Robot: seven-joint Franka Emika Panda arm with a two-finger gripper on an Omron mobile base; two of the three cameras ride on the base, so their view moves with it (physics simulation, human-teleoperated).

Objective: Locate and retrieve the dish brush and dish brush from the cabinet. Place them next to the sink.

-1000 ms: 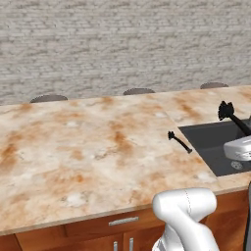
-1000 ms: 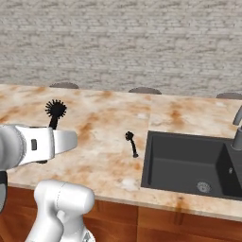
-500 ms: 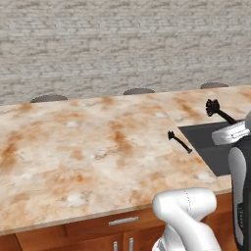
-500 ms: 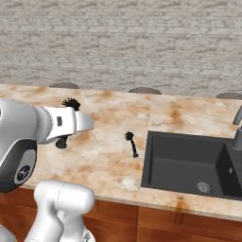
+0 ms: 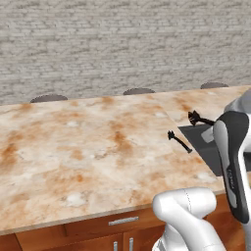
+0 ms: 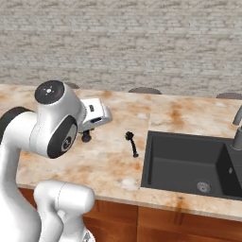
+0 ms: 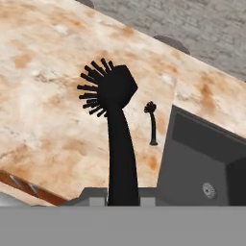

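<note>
Gripper [image 7: 122, 202] closed on the handle of one dish brush [image 7: 115, 129], bristle head up, held above the counter [image 5: 73, 147] left of the sink [image 6: 189, 163]. Second brush [image 6: 132, 143] lies flat on the counter just beside the sink's left edge.

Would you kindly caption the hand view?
Gripper holds one dish brush above the counter; its twin lies beside the sink.

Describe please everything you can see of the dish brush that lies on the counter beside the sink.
The lying dish brush is small and all black, with a round bristly head and a thin curved handle. It rests flat on the marbled counter, just left of the dark sink, not touching its edge. Its head points away from the robot. Nothing grips it.
</note>
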